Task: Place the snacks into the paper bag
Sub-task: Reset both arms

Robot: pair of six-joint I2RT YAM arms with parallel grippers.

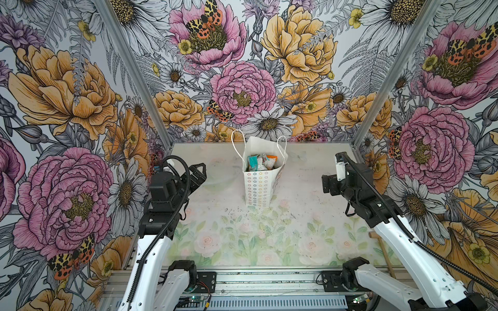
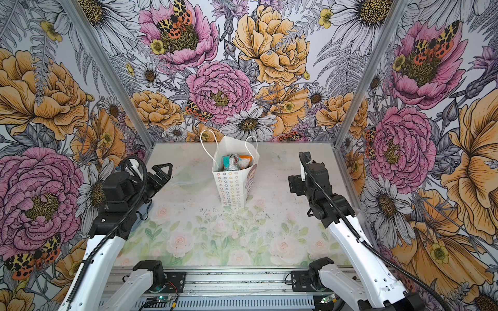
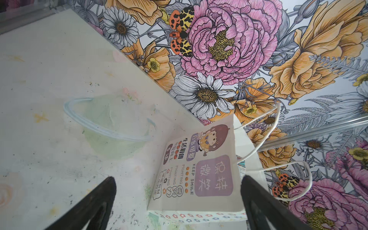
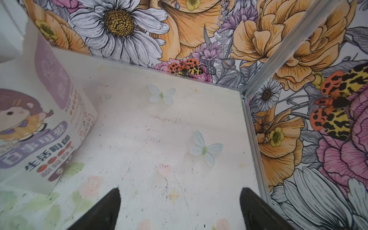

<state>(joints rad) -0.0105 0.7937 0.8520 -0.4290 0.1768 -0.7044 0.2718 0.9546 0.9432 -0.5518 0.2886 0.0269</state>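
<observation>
The snacks [image 1: 260, 162] lay inside the bag [image 1: 258, 189]. Teal, silver and orange wrappers showed in its open mouth in both top views, piled close under the rim. I could not count them from above. The bag stood upright on the counter [image 1: 296, 215], roughly midway between my two pairs of jaws and apart from both, with its cord handles up.

My left jaws stood wide apart with nothing between them. They were raised off the counter and aimed at the bag, whose cartoon side faced them in the left wrist view. My right jaws were also spread wide and empty, over bare counter, with the bag off to one side of them and not touched.

A ringed planet was printed on the counter near the left jaws, between them and the bag. Behind the right jaws, down by that arm, a mallet [image 1: 386, 255] lay at the counter's edge, partly hidden. It was no snack and needed no moving.

No packet showed loose on the counter in any view, though my arms covered some of it. I judged the packing done, or as good as done. All I could see left was to check the hidden patches and keep clear of the bag, since it was light paper and a knock could tip it.
</observation>
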